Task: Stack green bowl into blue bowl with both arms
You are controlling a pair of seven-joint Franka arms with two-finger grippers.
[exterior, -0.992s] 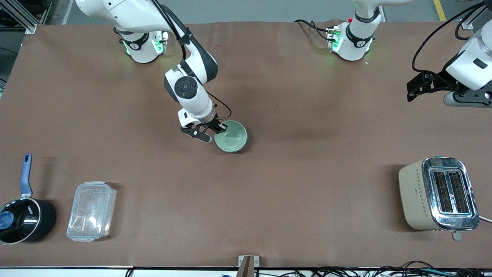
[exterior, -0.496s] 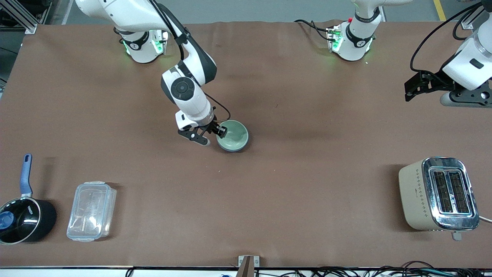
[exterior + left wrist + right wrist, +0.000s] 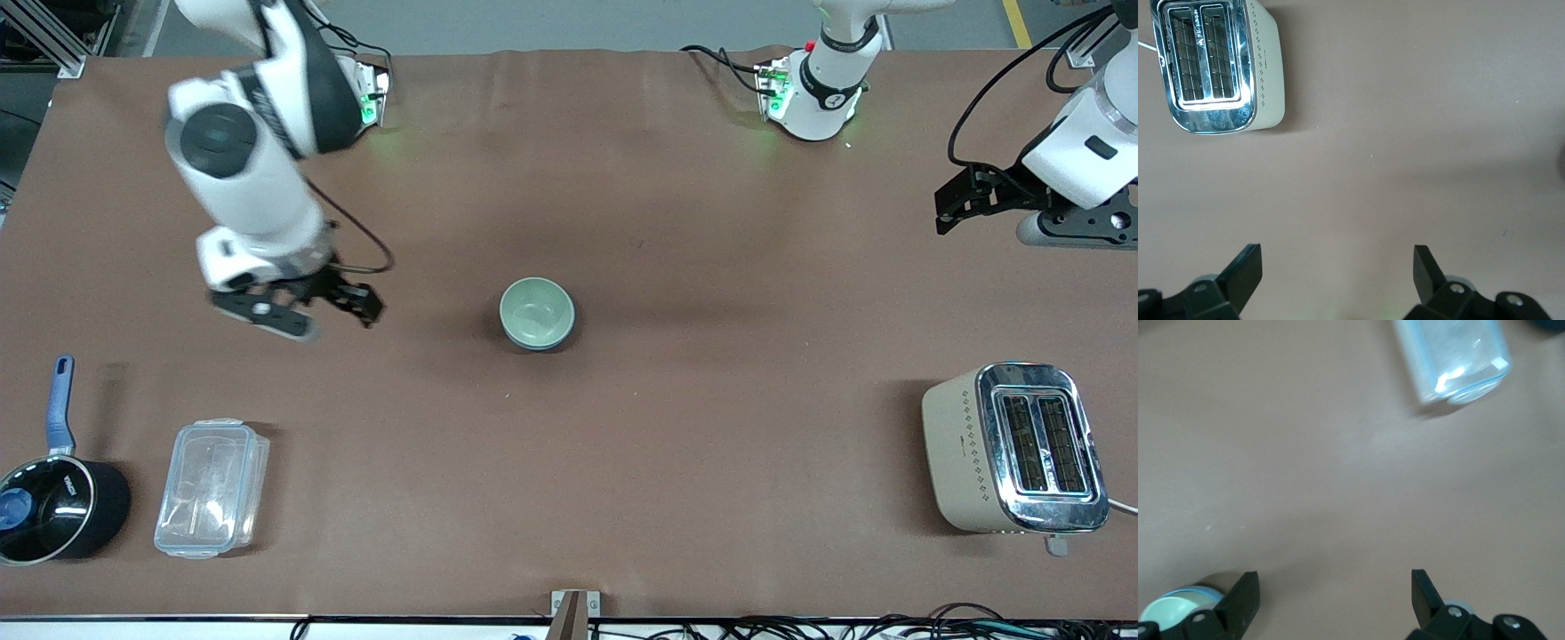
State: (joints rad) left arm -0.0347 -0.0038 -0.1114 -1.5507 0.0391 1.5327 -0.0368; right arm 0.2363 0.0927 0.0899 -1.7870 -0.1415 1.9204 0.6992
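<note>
Mid-table sits the small pale mint-green bowl (image 3: 536,312), nested inside the darker blue bowl (image 3: 537,343), of which only a thin dark rim peeks out underneath, so the stack looks done. Honestly that blue sliver is so thin it's hard to say whether the green one sits level or slightly cocked.

The right gripper (image 3: 331,308) hangs over bare brown table toward the right arm's end, fingers spread wide and holding nothing. The right wrist view shows the same: both black fingers (image 3: 1241,597) apart, with the stacked bowls just at the corner. The left gripper (image 3: 965,200) waits over its own end of the table, jaws apart and empty too.

What could go wrong now: not much, but if the green bowl isn't seated flat, any bump to the table or a low sweep by the right arm could rock it out. A careless retreat could also clip the clear plastic lidded container (image 3: 211,488) or the black saucepan with the blue handle (image 3: 53,498), both nearer the camera than the right gripper.

Room-wise it's generous. The bowls are well apart from everything, the cream-and-chrome toaster (image 3: 1013,447) is off by the left arm's end, and the middle is wide open.
</note>
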